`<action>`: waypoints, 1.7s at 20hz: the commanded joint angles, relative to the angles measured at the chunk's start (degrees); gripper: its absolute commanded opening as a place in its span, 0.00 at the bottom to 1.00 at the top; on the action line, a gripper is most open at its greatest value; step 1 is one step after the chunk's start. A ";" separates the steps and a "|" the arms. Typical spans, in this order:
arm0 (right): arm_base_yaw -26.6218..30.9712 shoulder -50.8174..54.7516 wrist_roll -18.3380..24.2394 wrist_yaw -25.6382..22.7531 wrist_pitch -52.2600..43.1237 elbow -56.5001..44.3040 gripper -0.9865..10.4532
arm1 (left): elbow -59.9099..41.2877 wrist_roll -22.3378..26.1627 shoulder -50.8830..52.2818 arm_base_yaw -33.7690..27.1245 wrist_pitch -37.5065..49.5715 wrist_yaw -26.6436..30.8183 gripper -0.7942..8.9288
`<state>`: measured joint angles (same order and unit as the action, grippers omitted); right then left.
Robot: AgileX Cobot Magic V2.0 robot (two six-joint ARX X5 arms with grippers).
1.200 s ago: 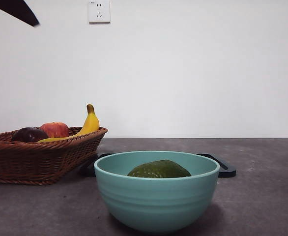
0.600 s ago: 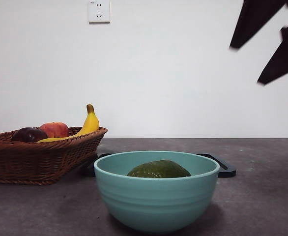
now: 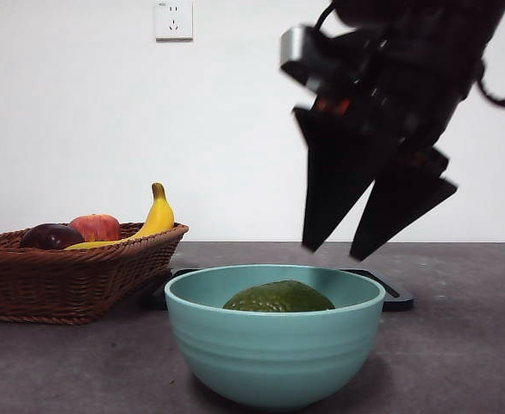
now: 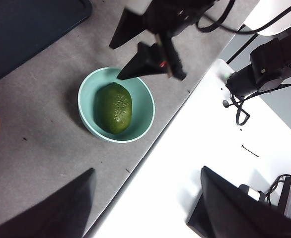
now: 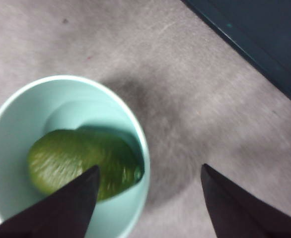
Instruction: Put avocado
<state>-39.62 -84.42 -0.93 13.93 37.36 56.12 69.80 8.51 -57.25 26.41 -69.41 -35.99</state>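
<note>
On your grey tabletop (image 3: 459, 345), the avocado (image 3: 279, 297) lies inside the teal bowl (image 3: 274, 354). Your right gripper (image 3: 334, 252) hangs above the bowl's rim, jaws spread, holding nothing; the left gripper (image 4: 145, 191) waits, parted.

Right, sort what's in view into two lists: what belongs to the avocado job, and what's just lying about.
Part of the job:
- avocado, lying in the teal bowl
- right gripper, open, hanging above the bowl
- left gripper, open, high up and off to the side

Just lying about:
- wicker basket holding a banana, a red apple and a dark purple fruit
- dark tray behind the bowl
</note>
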 commanded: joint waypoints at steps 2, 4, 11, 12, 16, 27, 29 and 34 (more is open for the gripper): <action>-2.12 -3.67 -1.42 -2.69 -2.10 1.03 0.30 | 1.03 1.14 -0.31 0.33 0.42 -0.28 0.43; -2.95 -5.18 -1.70 -3.93 -3.10 1.01 0.27 | 1.03 1.11 -0.31 0.33 0.42 -0.28 0.43; -3.80 -7.26 -2.08 -5.09 -4.81 0.98 0.10 | 1.03 1.14 -0.31 0.33 0.42 -0.28 0.43; -3.80 -7.26 -2.10 -4.98 -4.79 0.98 0.10 | 1.03 1.14 -0.31 0.33 0.42 -0.28 0.43; -3.82 -7.17 -3.72 -4.37 -4.76 1.01 0.10 | 1.03 1.14 -0.31 0.33 0.42 -0.28 0.43; 0.63 -6.38 -4.09 -5.16 2.95 13.79 0.10 | 1.03 1.11 -0.31 0.33 0.44 -0.28 0.43; 3.74 -7.72 -3.19 -5.07 3.08 16.48 0.10 | 1.03 1.11 -0.31 0.33 0.44 -0.28 0.43; 10.32 -17.84 -0.31 -5.01 7.26 29.22 0.10 | 1.03 1.11 -0.31 0.33 0.42 -0.28 0.43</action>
<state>-28.53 -102.30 -2.24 8.80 45.45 84.88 69.80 8.51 -57.25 26.44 -69.38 -35.99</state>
